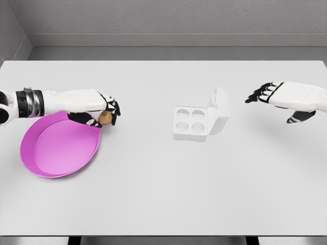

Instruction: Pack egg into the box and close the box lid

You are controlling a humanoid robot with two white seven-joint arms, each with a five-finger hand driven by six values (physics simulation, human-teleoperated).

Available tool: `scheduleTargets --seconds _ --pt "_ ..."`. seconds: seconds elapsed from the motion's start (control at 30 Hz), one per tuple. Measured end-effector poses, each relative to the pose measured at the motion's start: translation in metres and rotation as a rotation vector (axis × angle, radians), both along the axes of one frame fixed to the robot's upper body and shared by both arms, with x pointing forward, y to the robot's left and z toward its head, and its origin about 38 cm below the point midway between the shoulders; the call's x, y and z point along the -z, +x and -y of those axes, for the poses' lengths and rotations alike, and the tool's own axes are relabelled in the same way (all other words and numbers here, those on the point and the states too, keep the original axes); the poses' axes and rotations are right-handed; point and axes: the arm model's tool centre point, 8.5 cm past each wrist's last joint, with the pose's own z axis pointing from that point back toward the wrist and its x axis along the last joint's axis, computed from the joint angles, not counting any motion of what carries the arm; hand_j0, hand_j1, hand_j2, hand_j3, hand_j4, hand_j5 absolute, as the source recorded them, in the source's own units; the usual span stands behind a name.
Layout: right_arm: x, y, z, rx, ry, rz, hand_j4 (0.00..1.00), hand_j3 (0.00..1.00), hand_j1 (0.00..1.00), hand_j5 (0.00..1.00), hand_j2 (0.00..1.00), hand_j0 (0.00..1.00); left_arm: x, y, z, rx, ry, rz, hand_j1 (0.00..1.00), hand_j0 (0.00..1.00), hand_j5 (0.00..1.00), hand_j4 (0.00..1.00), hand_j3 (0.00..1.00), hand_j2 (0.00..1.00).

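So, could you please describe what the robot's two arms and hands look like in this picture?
Both arms are smooth white shells. The left arm has black and grey metallic rings near its forearm joint. The left hand and right hand have five fingers each, with white backs and black segments on the fingers. No loose cables or printed markings show.

Pretty bare room tbh: big white table (153, 194) fills most of the view, grey textured wall (173, 18) behind w/ a lighter baseboard strip, dark floor at the bottom edge. Flat, even light.

Simulated test room (bare grey walls (153, 20)), white table (153, 194)
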Motion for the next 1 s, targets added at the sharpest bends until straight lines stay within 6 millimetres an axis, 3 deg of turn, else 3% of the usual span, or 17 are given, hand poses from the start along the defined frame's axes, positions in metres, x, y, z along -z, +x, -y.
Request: scheduleTargets --seconds 0.33,1.0 --pt "0.0 -0.001 -0.002 -0.007 -0.002 -0.001 1.0 1.0 1.0 1.0 1.0 1.0 -0.008 0.007 0.052 0.091 -0.052 0.023 0.41 0.41 0.41 0.41 0.41 0.41" --pt "0.001 -0.002 -0.005 -0.017 -0.004 -0.003 1.0 1.0 1.0 1.0 1.0 1.0 -0.018 0.003 0.159 0.29 -0.125 0.036 0.41 0.41 0.41 0.41 0.41 0.41"
